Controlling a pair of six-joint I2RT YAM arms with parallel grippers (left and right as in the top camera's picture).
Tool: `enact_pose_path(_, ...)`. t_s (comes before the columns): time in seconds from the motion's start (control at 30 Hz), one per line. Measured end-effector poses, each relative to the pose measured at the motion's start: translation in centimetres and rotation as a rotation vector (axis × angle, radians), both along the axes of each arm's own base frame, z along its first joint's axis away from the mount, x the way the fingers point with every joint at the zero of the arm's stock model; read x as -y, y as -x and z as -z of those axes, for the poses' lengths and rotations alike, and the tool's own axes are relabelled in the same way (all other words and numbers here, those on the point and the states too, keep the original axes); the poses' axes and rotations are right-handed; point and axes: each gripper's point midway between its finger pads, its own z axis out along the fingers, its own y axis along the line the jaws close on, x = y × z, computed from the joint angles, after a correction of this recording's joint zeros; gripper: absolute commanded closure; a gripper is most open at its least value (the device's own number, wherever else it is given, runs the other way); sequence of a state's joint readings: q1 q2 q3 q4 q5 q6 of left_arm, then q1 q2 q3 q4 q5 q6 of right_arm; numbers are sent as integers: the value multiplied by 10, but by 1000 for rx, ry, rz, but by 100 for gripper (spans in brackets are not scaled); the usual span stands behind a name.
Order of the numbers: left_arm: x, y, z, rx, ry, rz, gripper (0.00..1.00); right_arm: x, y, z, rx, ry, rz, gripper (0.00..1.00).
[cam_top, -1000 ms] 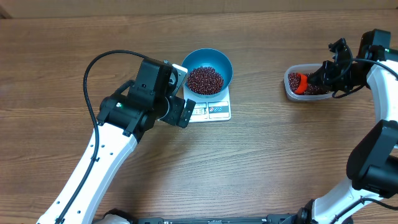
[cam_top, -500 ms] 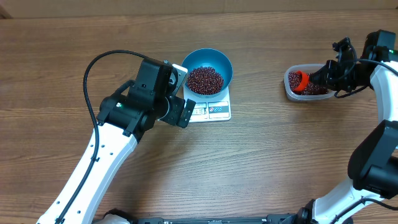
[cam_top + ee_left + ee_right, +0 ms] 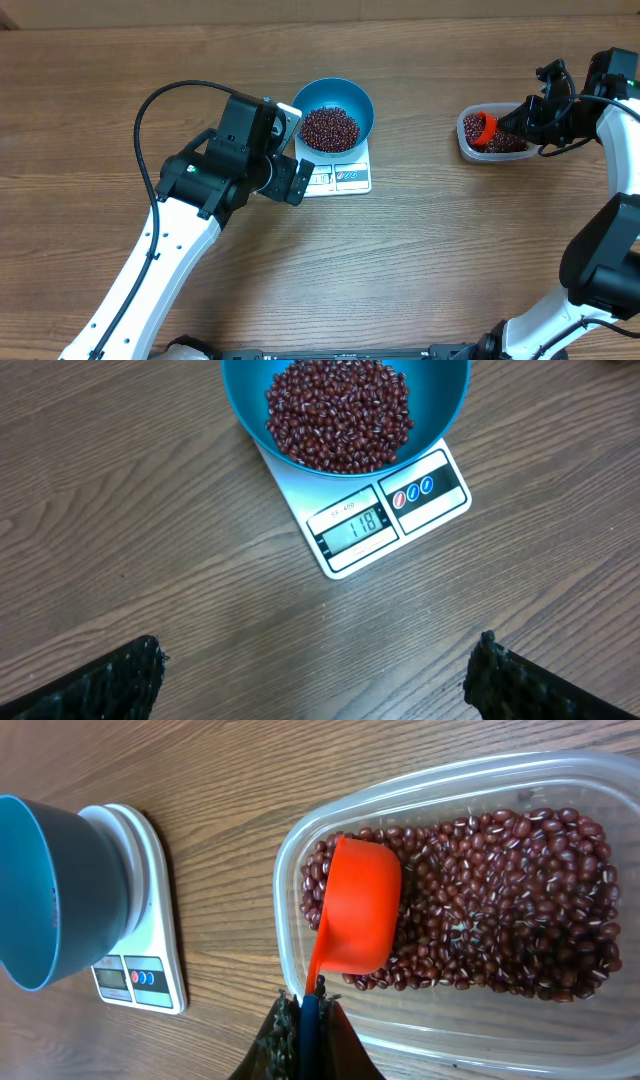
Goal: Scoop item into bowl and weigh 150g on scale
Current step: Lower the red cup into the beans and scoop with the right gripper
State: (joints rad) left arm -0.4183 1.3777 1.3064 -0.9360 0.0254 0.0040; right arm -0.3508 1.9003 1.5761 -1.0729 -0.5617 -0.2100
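Wooden table (image 3: 450,250): beans (image 3: 500,890) lie under the scoop (image 3: 355,905) pinched in right gripper (image 3: 303,1008).

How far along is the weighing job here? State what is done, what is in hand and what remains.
Done: the blue bowl sits on the scale holding beans; the display reads 118. In hand: the right gripper, shut on the orange scoop by its handle, has it among the beans in the clear tub. Remaining: more beans to reach 150. The left gripper hangs open, empty, before the scale.
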Motion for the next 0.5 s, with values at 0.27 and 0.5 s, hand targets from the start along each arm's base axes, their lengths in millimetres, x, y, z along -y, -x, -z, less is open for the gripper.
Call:
enact_pose_path(0.27, 0, 0, 0, 0, 0, 0, 1, 4, 1, -1, 3, -17, 13, 96)
enact_pose_path(0.5, 0, 0, 0, 0, 0, 0, 0, 1, 3, 4, -20, -44, 10, 97)
